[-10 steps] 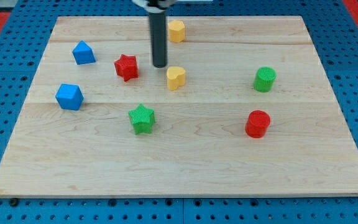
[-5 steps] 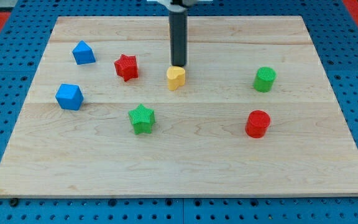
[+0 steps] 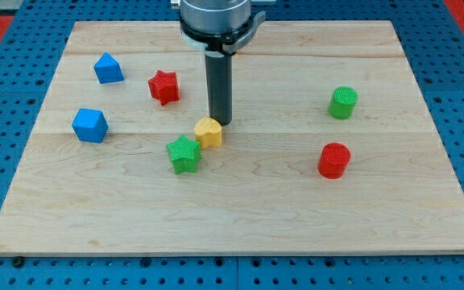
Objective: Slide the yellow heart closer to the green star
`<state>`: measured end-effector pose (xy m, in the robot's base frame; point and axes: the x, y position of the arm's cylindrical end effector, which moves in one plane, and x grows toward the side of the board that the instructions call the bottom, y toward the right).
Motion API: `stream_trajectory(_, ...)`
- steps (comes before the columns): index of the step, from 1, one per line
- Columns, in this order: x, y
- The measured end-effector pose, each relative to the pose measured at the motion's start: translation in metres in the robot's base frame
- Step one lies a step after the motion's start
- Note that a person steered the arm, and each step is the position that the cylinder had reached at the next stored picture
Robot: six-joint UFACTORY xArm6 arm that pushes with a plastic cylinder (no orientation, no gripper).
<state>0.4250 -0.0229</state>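
The yellow heart (image 3: 209, 131) lies near the middle of the wooden board (image 3: 240, 217), just to the upper right of the green star (image 3: 184, 154), touching it or nearly so. My tip (image 3: 220, 122) stands right at the heart's upper right edge. The rod rises straight up to the arm's round mount at the view's top.
A red star (image 3: 163, 86) lies up and left of the heart. Two blue blocks (image 3: 108, 68) (image 3: 89, 125) sit at the view's left. A green cylinder (image 3: 343, 102) and a red cylinder (image 3: 333, 159) sit at the right. The rod hides the board behind it.
My tip has moved down and left from above the yellow heart, and the heart has slid down-left from the board's centre to beside the green star. A second yellow block seen earlier is now hidden.
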Motion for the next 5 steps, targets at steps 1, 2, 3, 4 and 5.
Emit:
stream_trajectory(1,0.006,0.0)
stream_trajectory(2,0.015,-0.002)
stream_trajectory(3,0.027,-0.001)
stream_trajectory(4,0.064,0.014)
stream_trajectory(5,0.076,0.031)
